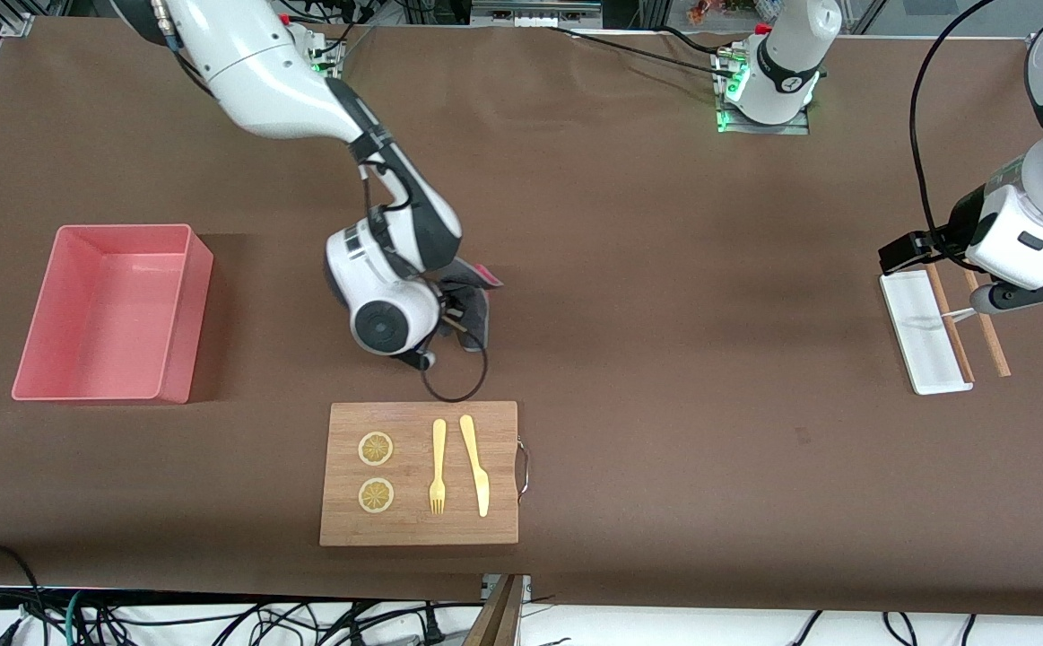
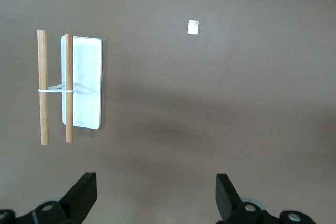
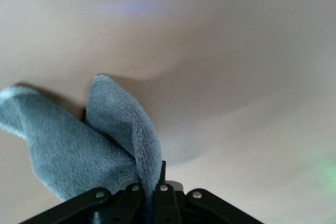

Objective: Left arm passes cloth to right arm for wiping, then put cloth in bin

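While the cutting board (image 1: 420,473) sits nearest with two lemon slices (image 1: 376,449), one fork (image 1: 438,467) and one knife (image 1: 475,464), the right gripper (image 1: 460,316) pinches the cloth (image 1: 474,305) just above it, bin (image 1: 182,309) alongside. Left gripper (image 2: 156,195) hangs wide over the white tray (image 1: 919,334).

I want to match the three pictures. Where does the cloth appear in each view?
Front view: cloth hangs from the right claw, above the brown table.
Left wrist view: not in it.
Right wrist view: cloth, grey face, pinched in the claw.
Shared landmark: the brown table.
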You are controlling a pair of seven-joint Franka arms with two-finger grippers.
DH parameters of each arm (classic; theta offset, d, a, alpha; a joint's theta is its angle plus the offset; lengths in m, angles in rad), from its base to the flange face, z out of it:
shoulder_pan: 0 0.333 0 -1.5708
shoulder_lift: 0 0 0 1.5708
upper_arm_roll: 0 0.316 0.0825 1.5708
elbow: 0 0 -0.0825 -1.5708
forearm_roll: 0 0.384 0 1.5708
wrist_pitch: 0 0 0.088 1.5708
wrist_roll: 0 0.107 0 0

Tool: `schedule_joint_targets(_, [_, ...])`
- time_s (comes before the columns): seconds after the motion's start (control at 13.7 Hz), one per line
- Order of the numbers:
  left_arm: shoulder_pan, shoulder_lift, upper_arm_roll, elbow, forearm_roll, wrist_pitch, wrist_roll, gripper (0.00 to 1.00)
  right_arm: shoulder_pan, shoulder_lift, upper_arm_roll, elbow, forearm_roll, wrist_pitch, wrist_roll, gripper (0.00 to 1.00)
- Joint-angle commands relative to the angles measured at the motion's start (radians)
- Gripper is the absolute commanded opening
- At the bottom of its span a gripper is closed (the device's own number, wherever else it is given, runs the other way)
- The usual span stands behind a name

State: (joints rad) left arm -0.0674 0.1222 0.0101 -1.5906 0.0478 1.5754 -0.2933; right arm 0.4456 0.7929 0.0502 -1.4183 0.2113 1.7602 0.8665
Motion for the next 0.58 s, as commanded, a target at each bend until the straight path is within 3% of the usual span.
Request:
schedule_joint_targets(0.0, [0.004,-0.068,-0.007,-0.101,0.032,0.063,0.014,1.00,-0.073,-0.011,0.002,-0.016,-0.096,-0.060,-0.105,0.00])
schedule_joint_targets(0.15, [0.004,-0.096,-0.007,-0.147,0.030,0.090,0.014,1.00,-0.117,-0.009,-0.003,-0.044,-0.177,-0.064,-0.191,0.00])
schedule_joint_targets(0.51, [-0.006,-0.084,-0.007,-0.126,0.020,0.051,0.000,1.00,-0.234,-0.046,-0.039,-0.037,-0.234,-0.128,-0.467,0.00])
